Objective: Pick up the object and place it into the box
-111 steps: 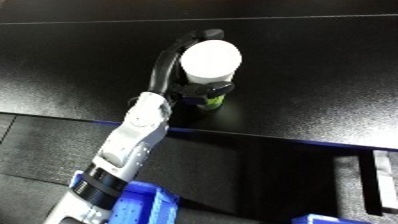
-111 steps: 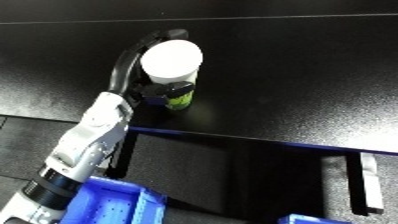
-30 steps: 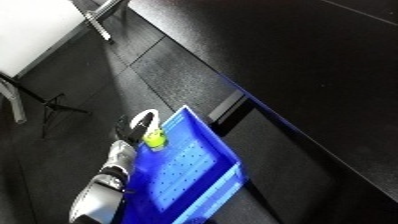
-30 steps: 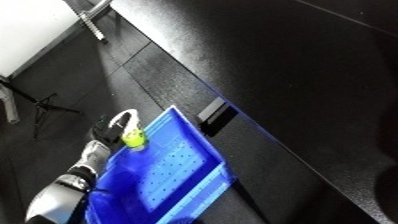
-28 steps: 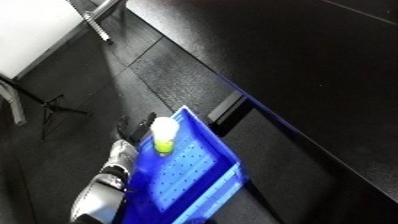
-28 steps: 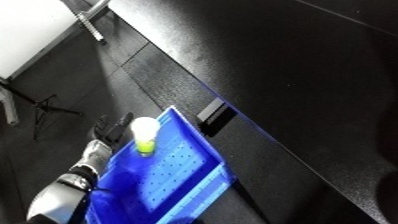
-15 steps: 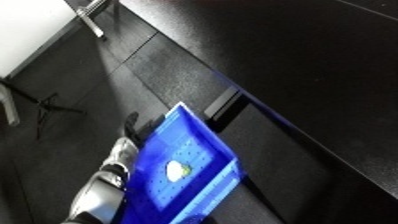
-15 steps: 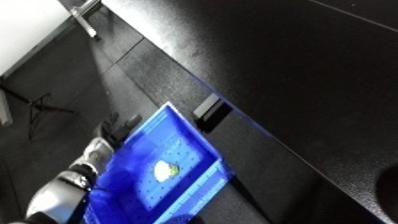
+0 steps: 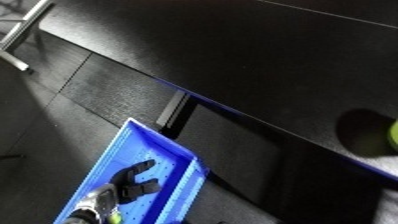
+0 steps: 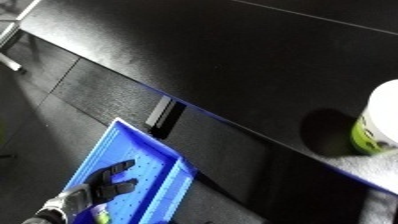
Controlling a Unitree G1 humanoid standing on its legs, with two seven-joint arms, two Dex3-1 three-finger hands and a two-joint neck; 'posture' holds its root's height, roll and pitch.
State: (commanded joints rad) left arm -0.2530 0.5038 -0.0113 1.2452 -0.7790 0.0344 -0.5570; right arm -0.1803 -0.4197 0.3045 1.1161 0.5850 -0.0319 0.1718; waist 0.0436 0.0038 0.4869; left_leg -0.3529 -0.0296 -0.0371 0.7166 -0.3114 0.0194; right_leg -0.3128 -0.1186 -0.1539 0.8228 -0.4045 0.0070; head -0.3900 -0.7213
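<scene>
One hand (image 10: 108, 182), my left, hangs over the blue bin (image 10: 164, 155) with fingers (image 10: 120, 166) released, since the object (image 10: 101, 216) lies inside.

1. The blue bin (image 10: 174, 176), a shallow tray with a dotted floor, sits low at the view's lower left, below the black desk's (image 10: 266, 55) edge.
2. Only a yellow-green sliver of the object (image 10: 102, 217) shows inside the bin, near the lower edge.
3. A second white container with a green band (image 10: 378, 127) stands upright on the desk at right.
</scene>
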